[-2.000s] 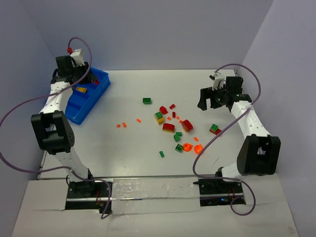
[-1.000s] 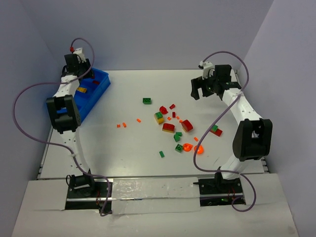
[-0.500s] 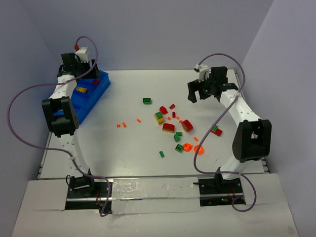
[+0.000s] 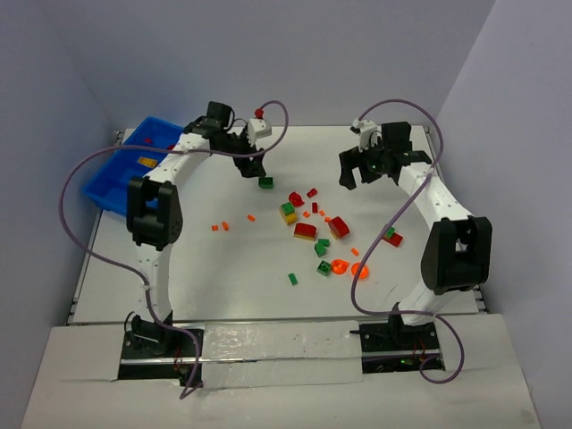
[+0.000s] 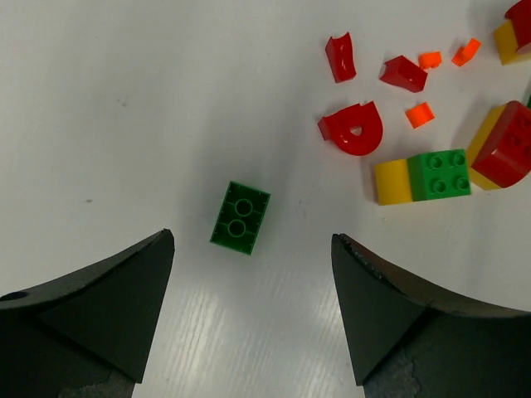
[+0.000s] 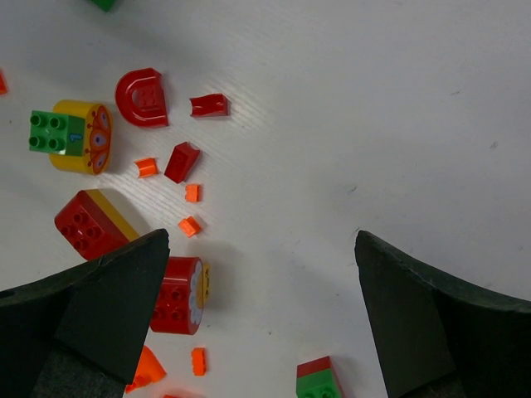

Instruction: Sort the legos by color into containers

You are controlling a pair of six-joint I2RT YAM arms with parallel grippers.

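A loose green brick (image 4: 266,182) lies on the white table, and my left gripper (image 4: 252,166) hangs open just above and left of it. In the left wrist view the green brick (image 5: 241,217) lies between the spread fingers, slightly ahead of their tips, untouched by my left gripper (image 5: 252,239). My right gripper (image 4: 352,173) is open and empty above the table, right of the main lego scatter (image 4: 317,228). In the right wrist view a red round brick (image 6: 178,296) lies by the left finger of my right gripper (image 6: 262,235). The blue bin (image 4: 105,183) stands at the far left.
A yellow piece (image 4: 147,162) and a red piece (image 4: 147,141) lie in the bin. Two translucent orange pieces (image 4: 349,267) lie at the near side of the scatter. Tiny orange bits (image 4: 220,227) lie apart to the left, and a red-green brick (image 4: 390,236) under the right forearm.
My left arm swung from over the bin rightward to the green brick and its jaws opened. The bin has not moved. The right arm hardly moved.
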